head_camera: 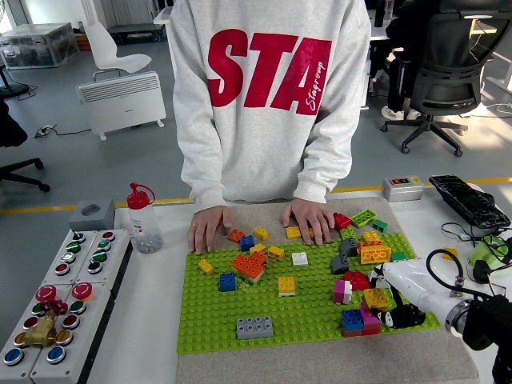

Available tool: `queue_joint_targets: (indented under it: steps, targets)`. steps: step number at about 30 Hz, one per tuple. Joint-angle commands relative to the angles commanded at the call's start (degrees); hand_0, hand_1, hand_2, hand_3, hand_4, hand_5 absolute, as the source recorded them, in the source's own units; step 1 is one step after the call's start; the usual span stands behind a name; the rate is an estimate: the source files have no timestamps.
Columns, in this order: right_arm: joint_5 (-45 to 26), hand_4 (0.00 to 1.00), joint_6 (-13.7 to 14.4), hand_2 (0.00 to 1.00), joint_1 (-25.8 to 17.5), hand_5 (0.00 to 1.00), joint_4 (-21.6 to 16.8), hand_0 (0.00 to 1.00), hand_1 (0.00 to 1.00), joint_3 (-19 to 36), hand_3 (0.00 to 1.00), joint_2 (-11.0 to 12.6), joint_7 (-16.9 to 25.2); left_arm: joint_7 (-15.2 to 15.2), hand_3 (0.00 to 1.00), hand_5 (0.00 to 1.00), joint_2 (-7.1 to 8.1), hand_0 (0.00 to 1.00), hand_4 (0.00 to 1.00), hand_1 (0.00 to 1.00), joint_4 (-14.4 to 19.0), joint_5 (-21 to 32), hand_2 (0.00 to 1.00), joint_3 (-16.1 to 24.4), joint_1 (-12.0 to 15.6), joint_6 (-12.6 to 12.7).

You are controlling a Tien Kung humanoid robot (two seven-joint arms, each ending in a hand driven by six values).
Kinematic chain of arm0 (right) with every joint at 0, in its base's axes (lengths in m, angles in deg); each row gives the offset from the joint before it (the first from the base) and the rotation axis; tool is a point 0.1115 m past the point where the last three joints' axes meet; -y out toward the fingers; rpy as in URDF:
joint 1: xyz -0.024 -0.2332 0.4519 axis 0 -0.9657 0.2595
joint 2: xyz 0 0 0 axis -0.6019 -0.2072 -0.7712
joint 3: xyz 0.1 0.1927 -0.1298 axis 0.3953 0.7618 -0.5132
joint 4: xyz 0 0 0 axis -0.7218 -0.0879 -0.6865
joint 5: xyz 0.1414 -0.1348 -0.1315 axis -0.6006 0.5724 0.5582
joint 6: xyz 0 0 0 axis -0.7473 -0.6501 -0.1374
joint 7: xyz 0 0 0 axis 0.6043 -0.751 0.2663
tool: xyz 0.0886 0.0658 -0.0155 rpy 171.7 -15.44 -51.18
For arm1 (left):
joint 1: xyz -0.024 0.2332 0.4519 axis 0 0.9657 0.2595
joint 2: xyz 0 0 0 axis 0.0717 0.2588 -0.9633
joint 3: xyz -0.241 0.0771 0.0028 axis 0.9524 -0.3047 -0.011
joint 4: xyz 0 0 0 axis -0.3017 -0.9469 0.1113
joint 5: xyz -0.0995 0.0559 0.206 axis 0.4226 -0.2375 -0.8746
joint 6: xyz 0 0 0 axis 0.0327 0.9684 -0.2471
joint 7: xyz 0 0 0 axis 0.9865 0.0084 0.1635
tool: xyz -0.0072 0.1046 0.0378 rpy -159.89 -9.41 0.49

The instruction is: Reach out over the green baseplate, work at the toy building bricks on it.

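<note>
The green baseplate [304, 308] lies on a grey mat in the middle of the table, with several loose bricks scattered on it. My right hand [400, 314] sits at the plate's lower right corner, its dark fingers curled under the white hand shell and holding a yellow-orange brick. Just left of it are a blue brick [351, 320] and a magenta brick [370, 322]. Further left lie a pink-and-white brick [342, 291], a grey brick [254, 326] and an orange cluster [248, 266]. My left hand is out of view.
A person stands at the far side with both hands flat on the plate's far edge, one hand [210, 228] at the left and the other hand [309, 220] near the middle. A red-capped bottle [142, 220] and a button panel [60, 300] are at the left. A black device [468, 200] and a cable [448, 264] are at the right.
</note>
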Motion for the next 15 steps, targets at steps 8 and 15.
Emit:
queue_joint_targets:
  steps: [8, 15]
  targets:
    - [0.01, 0.581, -0.28, 0.206, 0.18, 0.194, 0.17, 0.254, 0.101, -0.01, 0.504, 0.05, -0.11, -0.04, 0.618, 0.998, 0.04, 0.692, 0.362, 0.69, 0.0, 0.05, 0.658, 0.02, -0.13, 0.01]
    - [-0.1, 0.582, -0.48, 0.207, 0.13, 0.195, -0.44, 0.254, 0.105, -0.11, 0.504, 0.2, 0.0, -0.03, 0.618, 0.998, 0.04, 0.692, 0.362, 0.69, 0.0, 0.08, 0.658, -0.01, -0.16, -0.02]
